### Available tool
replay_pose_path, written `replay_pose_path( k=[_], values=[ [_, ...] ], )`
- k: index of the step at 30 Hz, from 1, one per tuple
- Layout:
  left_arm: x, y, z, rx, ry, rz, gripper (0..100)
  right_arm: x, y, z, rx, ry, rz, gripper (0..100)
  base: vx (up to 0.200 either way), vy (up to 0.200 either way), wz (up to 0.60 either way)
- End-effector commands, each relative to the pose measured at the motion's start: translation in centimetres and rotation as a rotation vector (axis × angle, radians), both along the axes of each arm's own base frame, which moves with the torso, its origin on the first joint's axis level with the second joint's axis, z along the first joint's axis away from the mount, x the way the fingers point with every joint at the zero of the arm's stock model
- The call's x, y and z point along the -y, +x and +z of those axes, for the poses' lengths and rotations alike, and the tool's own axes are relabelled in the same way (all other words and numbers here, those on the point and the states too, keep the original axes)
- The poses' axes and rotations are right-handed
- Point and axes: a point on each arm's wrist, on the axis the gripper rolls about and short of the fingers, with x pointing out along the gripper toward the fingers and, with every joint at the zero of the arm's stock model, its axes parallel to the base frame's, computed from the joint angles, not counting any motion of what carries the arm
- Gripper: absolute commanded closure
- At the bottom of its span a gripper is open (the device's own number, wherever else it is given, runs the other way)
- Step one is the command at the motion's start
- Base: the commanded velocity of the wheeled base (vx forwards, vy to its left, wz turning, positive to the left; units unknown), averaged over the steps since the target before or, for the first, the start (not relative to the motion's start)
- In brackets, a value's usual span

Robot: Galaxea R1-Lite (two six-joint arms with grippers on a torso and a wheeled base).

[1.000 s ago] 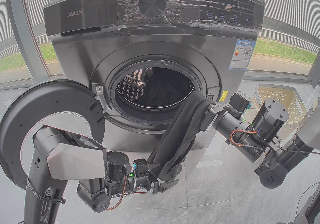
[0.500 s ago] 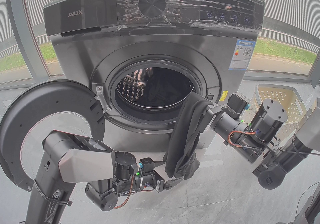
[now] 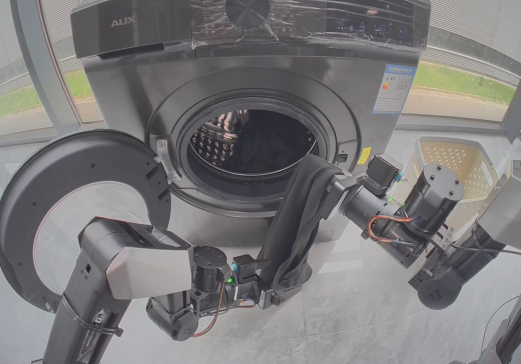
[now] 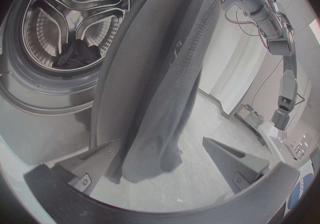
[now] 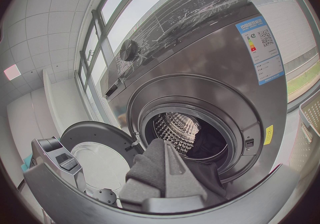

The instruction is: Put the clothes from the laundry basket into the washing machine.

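Grey, round, glass-centred door (image 3: 81, 186) is standing swung open at the far left, hinged to the grey front-loading washing machine (image 3: 249, 83).

Left gripper (image 3: 282, 292) is sitting low over the pale tiled floor (image 3: 353, 316) with its jaws standing apart. In the left wrist view its fingers (image 4: 100, 158) are flanking the hanging lower end of the long dark grey fabric garment (image 3: 296, 218), without pinching it.

Garment is hanging outside the machine, in front of the lower right rim of the opening. Its long axis is running steeply, with the upper end up at the right gripper (image 3: 328, 190) and the lower end pointing down and slightly toward the robot's left.

Shiny steel drum (image 4: 73, 24) is holding a crumpled heap of black clothing (image 4: 76, 56) at its bottom.

Right gripper is clamping the garment's bunched top end, jaws closed on the cloth, just beside the opening's rim.

Cream perforated plastic laundry basket (image 3: 461, 159) is standing at the far right, beside the machine and behind the right arm.
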Motion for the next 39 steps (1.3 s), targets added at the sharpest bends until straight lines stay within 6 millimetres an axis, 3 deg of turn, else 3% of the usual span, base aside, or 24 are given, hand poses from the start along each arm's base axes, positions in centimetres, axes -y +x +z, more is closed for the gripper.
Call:
replay_pose_path(
  k=[1,5,6,16,21,23,24,28,30,34,39],
  values=[
    [0.3,0.7,-0.6,0.009,-0.012,0.006,0,0.0,0.0,-0.1,-0.004,-0.001,0.001,100,0.0,0.0,0.0],
    [0.4,1.3,-1.1,0.001,-0.026,0.018,0,0.0,0.0,-0.1,-0.005,0.0,0.002,100,0.0,0.0,0.0],
    [0.4,1.4,-1.2,0.0,-0.027,0.02,100,0.0,0.0,-0.1,-0.005,0.0,0.002,100,0.0,0.0,0.0],
    [0.3,1.8,-0.6,0.021,-0.03,0.063,100,0.0,0.0,-0.1,-0.005,0.0,0.002,100,0.0,0.0,0.0],
    [-1.1,1.6,2.4,0.055,-0.045,0.112,100,0.2,0.2,-0.3,-0.01,-0.004,-0.009,100,0.0,0.0,0.0],
    [-2.7,0.9,4.7,0.067,-0.047,0.139,100,0.4,0.2,-0.5,-0.016,-0.01,-0.016,100,0.0,0.0,0.0],
    [-2.7,0.9,4.7,0.067,-0.047,0.139,100,0.4,0.2,-0.5,-0.016,-0.01,-0.016,100,0.0,0.0,0.0],
    [-6.8,-1.9,10.3,0.106,-0.079,0.189,100,1.1,0.6,-1.3,-0.044,-0.029,-0.059,100,0.0,0.0,0.0],
    [-8.4,-2.9,11.7,0.114,-0.089,0.202,100,1.4,0.9,-1.8,-0.057,-0.04,-0.073,100,0.0,0.0,0.0],
    [-11.4,-4.8,12.8,0.098,-0.081,0.224,100,2.4,1.1,-2.7,-0.087,-0.067,-0.095,100,0.0,0.0,0.0],
    [-12.8,-5.4,13.1,0.115,-0.058,0.26,100,3.2,1.3,-3.6,-0.116,-0.093,-0.115,100,0.0,0.0,0.0]
  ],
)
